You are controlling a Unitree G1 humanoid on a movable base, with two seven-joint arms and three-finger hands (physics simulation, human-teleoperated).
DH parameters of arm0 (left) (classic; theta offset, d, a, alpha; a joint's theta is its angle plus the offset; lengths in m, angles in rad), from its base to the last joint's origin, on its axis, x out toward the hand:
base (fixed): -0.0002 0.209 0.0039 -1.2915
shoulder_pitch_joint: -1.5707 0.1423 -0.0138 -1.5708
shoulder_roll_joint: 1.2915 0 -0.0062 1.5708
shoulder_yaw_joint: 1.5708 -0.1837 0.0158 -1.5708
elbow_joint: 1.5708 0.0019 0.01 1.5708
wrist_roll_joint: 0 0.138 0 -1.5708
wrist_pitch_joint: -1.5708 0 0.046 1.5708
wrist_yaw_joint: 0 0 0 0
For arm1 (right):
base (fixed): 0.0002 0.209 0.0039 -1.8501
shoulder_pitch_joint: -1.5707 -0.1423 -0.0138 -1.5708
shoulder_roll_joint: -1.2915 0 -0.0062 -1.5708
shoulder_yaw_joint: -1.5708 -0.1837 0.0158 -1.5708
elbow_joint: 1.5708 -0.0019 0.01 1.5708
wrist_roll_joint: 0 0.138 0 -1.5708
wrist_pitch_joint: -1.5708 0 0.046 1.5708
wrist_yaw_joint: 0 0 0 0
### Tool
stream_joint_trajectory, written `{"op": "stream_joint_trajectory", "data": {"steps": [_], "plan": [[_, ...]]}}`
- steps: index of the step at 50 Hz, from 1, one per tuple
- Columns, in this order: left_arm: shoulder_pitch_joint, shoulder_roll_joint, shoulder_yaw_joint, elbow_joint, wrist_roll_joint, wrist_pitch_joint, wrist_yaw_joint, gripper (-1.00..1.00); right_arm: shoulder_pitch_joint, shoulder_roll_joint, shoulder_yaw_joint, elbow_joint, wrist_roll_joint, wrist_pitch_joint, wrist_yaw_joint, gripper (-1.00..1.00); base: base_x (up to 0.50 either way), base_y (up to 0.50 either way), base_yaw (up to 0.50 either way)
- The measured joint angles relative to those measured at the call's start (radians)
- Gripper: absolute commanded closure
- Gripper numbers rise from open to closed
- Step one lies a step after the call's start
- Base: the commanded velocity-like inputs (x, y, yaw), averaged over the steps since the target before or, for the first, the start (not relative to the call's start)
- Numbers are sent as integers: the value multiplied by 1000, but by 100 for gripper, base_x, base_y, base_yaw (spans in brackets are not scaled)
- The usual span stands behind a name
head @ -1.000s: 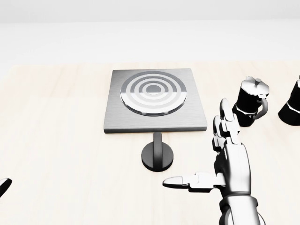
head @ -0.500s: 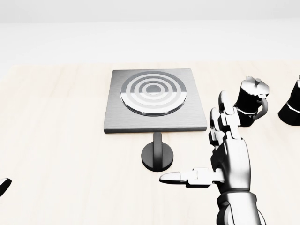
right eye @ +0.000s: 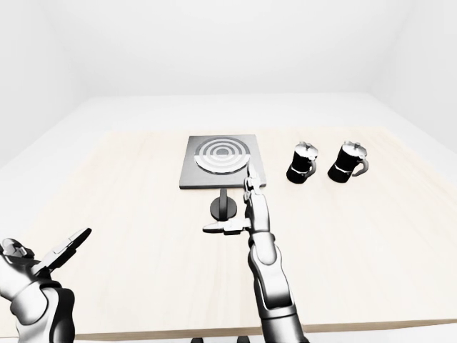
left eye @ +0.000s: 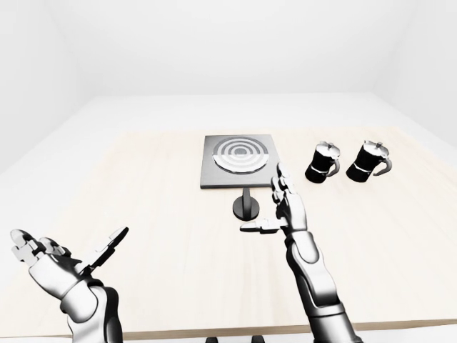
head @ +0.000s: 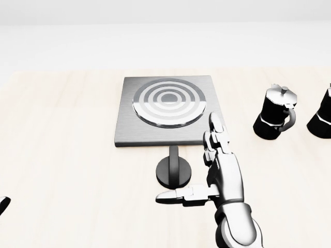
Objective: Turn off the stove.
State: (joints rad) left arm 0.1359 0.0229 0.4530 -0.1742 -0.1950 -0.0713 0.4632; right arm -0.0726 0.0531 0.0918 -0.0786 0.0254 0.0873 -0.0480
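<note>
The stove (head: 170,110) sits flat toward the far edge of the table (left eye: 143,207), its ringed burner (head: 169,102) facing up, and its round black knob (head: 174,171) stands just below the plate in the head view. The right hand (head: 207,170) hovers beside that knob, fingers close together, thumb pointing left under it, not touching. The left hand (left eye: 61,261) hangs open near the table's near-left corner. Two black coffee pots (left eye: 323,161) (left eye: 368,161) stand off to the right.

Second moka pot (head: 323,120) cut by head view's right edge; left hand (head: 4,205) seemingly barely in.
</note>
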Motion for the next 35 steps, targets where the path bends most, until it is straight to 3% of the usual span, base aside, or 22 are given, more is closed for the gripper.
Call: {"op": "stream_joint_trajectory", "data": {"steps": [7, 35], "plan": [[-1, 0, -1, 8, 0, -16, 1, -100, -27, 11, 8, 74, -4, 0, 0, -100, 0, 0, 0], [11, -7, -4, 4, 8, -16, -6, -100, -73, 36, 17, 283, -30, 0, -11, -100, 0, 0, 0]]}}
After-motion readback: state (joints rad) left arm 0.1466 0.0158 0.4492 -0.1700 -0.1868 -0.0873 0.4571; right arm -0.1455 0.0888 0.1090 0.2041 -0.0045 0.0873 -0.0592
